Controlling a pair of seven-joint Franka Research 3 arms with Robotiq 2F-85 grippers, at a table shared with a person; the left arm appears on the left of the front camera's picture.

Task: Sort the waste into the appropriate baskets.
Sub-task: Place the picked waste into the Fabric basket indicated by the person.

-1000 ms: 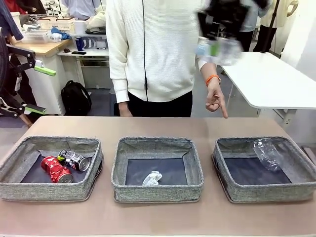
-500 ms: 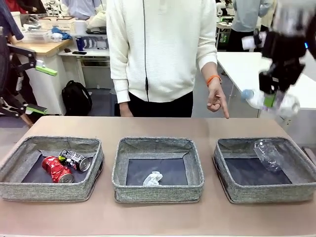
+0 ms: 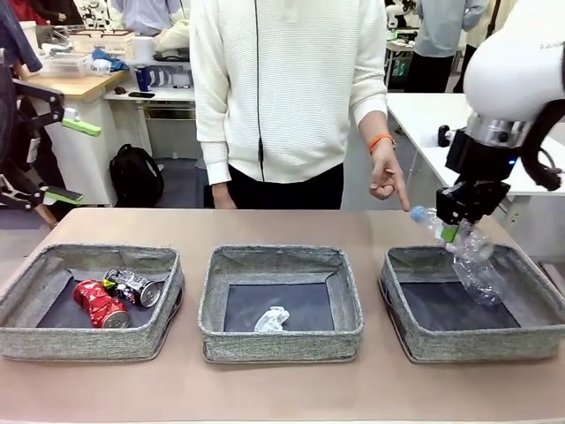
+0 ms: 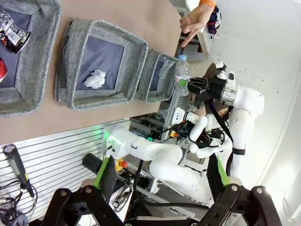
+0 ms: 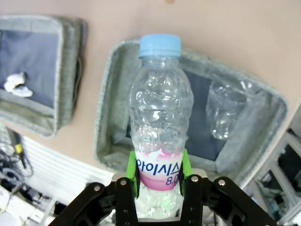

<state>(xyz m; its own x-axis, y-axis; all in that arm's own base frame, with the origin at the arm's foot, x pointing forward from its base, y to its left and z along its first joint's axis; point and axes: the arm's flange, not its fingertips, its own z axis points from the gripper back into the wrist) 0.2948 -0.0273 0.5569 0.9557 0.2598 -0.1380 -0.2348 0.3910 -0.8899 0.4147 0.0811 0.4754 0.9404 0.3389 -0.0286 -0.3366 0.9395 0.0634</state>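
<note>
Bottle held over the right basket

Front view: the right gripper (image 3: 452, 231) pinches a clear bottle (image 3: 434, 221) above the right basket (image 3: 415, 340). Right wrist view: green pads (image 5: 133, 172) clamp its label; it looks light, thin-walled, crushable. Left wrist view: the left gripper (image 4: 162, 181) is spread, empty.

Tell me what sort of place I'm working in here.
Probably a robotics lab or workshop, not a home: a person stands across the table from the arms, cluttered workbenches sit behind, and an aluminium frame with cabling carries the robot bases.
</note>
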